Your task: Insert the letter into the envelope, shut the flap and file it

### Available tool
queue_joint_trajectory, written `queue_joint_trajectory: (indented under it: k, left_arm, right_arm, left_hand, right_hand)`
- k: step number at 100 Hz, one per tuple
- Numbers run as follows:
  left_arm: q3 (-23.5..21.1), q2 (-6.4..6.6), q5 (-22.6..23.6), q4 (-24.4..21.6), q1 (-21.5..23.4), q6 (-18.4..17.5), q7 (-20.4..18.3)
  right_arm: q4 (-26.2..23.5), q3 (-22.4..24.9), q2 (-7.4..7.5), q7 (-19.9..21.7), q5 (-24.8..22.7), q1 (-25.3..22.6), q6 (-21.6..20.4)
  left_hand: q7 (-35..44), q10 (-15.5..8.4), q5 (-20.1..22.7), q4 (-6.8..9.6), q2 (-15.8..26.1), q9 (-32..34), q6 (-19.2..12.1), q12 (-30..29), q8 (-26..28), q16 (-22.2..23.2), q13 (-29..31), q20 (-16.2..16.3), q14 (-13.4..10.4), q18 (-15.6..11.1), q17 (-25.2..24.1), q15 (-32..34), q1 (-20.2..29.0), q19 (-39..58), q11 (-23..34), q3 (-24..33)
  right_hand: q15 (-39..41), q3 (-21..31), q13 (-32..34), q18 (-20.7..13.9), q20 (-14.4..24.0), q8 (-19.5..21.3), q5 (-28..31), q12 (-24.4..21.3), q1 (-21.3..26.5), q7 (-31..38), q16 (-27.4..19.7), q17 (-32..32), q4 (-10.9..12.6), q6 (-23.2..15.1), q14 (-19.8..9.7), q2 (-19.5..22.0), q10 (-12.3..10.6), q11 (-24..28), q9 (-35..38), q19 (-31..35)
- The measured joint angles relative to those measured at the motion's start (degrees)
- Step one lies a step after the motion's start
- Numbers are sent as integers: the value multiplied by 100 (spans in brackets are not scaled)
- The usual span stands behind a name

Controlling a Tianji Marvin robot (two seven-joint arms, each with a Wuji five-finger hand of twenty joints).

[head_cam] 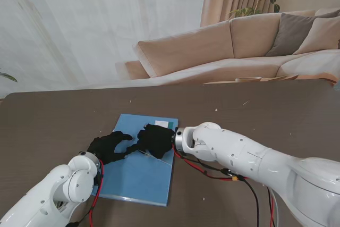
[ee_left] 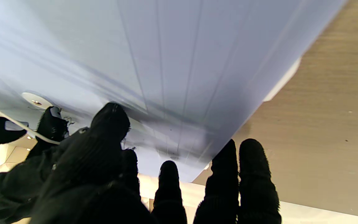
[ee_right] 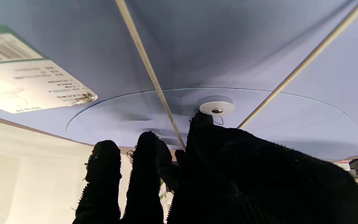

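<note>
A blue envelope [head_cam: 139, 176] lies flat on the dark table, with a white label [head_cam: 162, 124] at its far edge. Its rounded flap [ee_right: 259, 124] is down, and a white button [ee_right: 217, 108] sits on it. A thin pale string [ee_right: 148, 67] runs taut across the envelope and to the part-open fingers of my right hand [head_cam: 155, 139], right beside the button. My left hand [head_cam: 109, 147] rests on the envelope's left part with fingers spread and the thumb pressed near the button [ee_left: 34, 99]. No letter shows.
The brown table [head_cam: 255, 115] stretches around the envelope on all sides. A beige sofa [head_cam: 223, 51] and a curtain stand beyond its far edge. Red and black cables [head_cam: 212, 171] hang under my right forearm.
</note>
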Motion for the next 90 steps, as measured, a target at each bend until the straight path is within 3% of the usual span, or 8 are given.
queue_joint_trajectory:
  k: [12,21,35,46,63,72,82,90]
  left_arm:
    - [-1,0,0,6,-1,-2,3]
    - [-1,0,0,10,-2,-2,6]
    - [-1,0,0,17,-5,-2,9]
    - [2,-1,1,23,-9,-2,11]
    - [5,-2,1,29,-15,-2,17]
    - [9,-2,1,31,-20,-2,17]
    - [14,-2,1,31,-22,-2,16]
    - [14,-2,2,31,-23,-1,12]
  right_arm:
    - [88,-57,-65,-104,-31,30,7]
    - [114,-68,-92,-119,-37,38,11]
    - [124,-67,-109,-103,-18,40,6]
    - [124,-50,-112,-56,13,40,-6]
    - [124,-9,-115,0,81,33,-49]
    - [137,-11,-123,2,91,35,-65]
    - [138,-77,-127,-34,32,62,-18]
    - [138,-130,-130,-128,-61,81,63]
  left_hand:
    - [0,0,0,0,0,0,0,0,0,3,0,0,0,0,0,2,8,0,0,0]
    - [0,0,0,0,0,0,0,0,0,3,0,0,0,0,0,2,9,0,-1,0]
    - [0,0,0,0,-1,0,0,0,0,5,0,0,0,0,0,3,10,0,-1,0]
    - [0,0,0,0,-1,0,0,0,0,21,0,0,0,0,0,3,10,0,-1,0]
    - [0,1,0,0,-1,0,0,0,0,46,4,-1,0,0,0,8,10,0,-1,0]
    - [0,1,0,0,-1,0,0,0,0,53,5,-1,0,0,0,10,10,0,-1,0]
    - [0,1,0,0,-1,0,0,0,0,57,6,-1,0,0,0,12,10,0,-2,0]
    - [0,1,0,0,-1,0,0,0,0,57,6,-1,0,0,0,12,10,0,-2,0]
  right_hand:
    - [48,-178,203,3,0,-7,145,13,169,-23,1,92,-1045,0,0,-326,-15,-170,278,0]
    - [2,-629,243,6,-1,-18,214,120,37,-23,1,106,-1376,0,0,-347,-15,-212,336,0]
    - [2,-1480,286,9,-2,-94,349,169,-177,95,1,109,-1383,0,0,96,-16,-386,502,0]
    - [1,-1476,296,9,-2,-153,350,160,-170,501,1,110,-1383,0,0,152,-20,-633,632,0]
    - [12,-1349,481,80,-2,-91,322,212,-172,1656,11,194,-1381,-134,0,124,-20,-483,599,7]
    - [296,-1328,557,52,149,-140,263,231,-172,1919,266,376,-1380,-282,0,65,-20,-420,576,289]
    - [969,-1269,578,-231,487,-334,263,265,-172,2046,719,561,-1380,-400,-11,-73,-27,-421,574,837]
    - [1638,-1201,573,-430,708,-405,263,411,-172,2077,1143,624,-1379,-453,-233,-143,-67,-394,574,1100]
